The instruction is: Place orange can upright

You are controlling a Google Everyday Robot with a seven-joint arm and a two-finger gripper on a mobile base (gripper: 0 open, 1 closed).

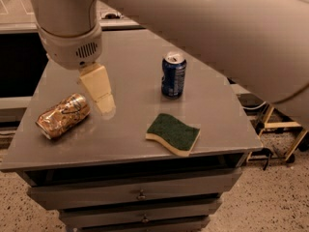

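The orange can (63, 116) lies on its side at the front left of the grey table top (135, 57), its top end facing front left. My gripper (105, 103) hangs down from the white wrist (72, 42) over the table, just right of the can and well above the surface, holding nothing. The large white arm fills the upper part of the view.
A blue can (173, 75) stands upright at the middle right of the table. A green and yellow sponge (173, 133) lies near the front edge. Drawers (140, 195) sit below the table top. A wooden frame (282, 129) stands on the floor to the right.
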